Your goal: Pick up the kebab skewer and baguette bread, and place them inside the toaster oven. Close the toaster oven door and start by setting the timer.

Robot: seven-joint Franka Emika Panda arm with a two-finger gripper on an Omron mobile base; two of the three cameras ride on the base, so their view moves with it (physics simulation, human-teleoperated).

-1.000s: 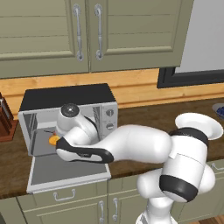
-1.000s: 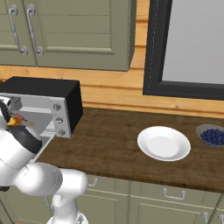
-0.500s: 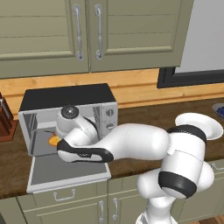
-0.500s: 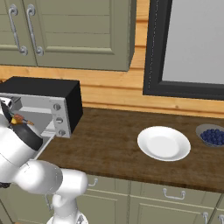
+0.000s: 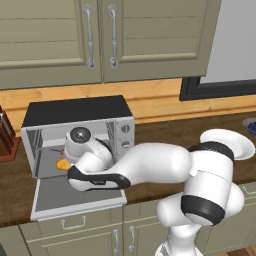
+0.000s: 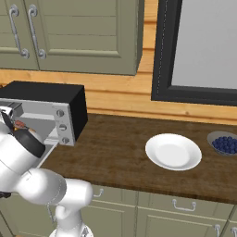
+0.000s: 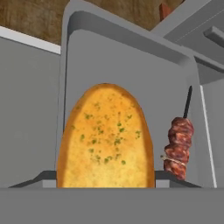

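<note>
Inside the toaster oven (image 5: pixel 75 135) my hand, whose grip I cannot tell, hangs over the baguette bread (image 7: pixel 106 138) lying beside the kebab skewer (image 7: pixel 178 146); withdrawing carelessly could drag either back onto the open toaster oven door (image 5: pixel 75 197).

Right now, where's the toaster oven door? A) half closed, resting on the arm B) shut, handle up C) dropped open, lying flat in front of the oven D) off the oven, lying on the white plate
C: in the left base view the toaster oven door lies flat in front of the toaster oven, with the baguette bread and kebab skewer already inside.
</note>
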